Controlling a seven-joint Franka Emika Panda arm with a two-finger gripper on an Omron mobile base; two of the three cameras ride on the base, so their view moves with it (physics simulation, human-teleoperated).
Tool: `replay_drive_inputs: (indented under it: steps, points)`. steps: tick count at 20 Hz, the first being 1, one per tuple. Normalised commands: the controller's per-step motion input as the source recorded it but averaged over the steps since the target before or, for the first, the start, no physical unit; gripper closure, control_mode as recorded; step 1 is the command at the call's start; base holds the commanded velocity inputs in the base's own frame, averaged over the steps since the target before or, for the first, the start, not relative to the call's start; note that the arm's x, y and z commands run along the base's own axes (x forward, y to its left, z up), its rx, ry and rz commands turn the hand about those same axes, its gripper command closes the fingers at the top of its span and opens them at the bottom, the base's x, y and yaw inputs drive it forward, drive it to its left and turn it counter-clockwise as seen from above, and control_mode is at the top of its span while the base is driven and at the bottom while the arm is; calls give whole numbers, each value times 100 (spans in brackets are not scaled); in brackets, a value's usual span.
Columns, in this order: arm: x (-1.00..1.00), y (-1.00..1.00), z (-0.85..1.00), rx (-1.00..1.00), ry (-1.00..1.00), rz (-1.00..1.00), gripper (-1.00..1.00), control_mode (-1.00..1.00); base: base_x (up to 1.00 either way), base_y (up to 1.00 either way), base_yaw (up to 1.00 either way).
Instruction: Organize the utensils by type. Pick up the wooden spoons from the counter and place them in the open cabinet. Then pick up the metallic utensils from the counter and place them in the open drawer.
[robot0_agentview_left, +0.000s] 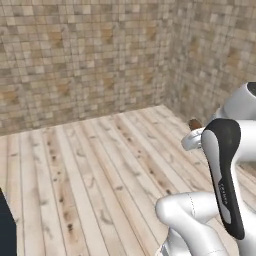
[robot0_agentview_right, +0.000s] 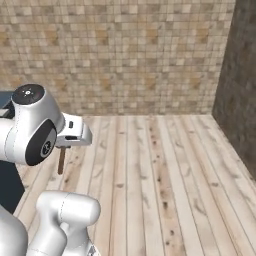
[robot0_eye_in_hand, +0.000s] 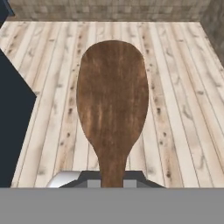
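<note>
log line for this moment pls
phase: carrying | gripper: shut on dark brown spoon | over: wooden floor | facing: tiled wall

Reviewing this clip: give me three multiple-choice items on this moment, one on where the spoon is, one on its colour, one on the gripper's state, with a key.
1. Where is the spoon?
A. Lying flat on the floor
B. Between the fingers of the gripper, above the plank floor
C. Inside a drawer

2. What colour is the spoon?
A. Silver-grey
B. Pale cream
C. Dark reddish-brown

3. What state is the gripper in?
A. Shut on the spoon
B. Wide open, holding nothing
C. Shut on nothing

Key: 1 B, the hand view shows its handle rising from between the fingers with floor planks behind; 2 C, its broad head is dark brown wood grain; 3 A, the fingers sit tight against the handle.
</note>
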Motion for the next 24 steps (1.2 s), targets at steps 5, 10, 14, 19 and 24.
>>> replay_drive_inputs:
  steps: [5, 10, 14, 19, 24]
  points:
    - [0, 0, 0, 0, 0, 0, 100, 100, 100, 35, 22]
    - [0, 0, 0, 0, 0, 0, 100, 100, 100, 7, 46]
    - [0, 0, 0, 0, 0, 0, 100, 100, 100, -1, 70]
    - [0, 0, 0, 0, 0, 0, 100, 100, 99, -8, 82]
    - [0, 0, 0, 0, 0, 0, 100, 100, 74, -7, 89]
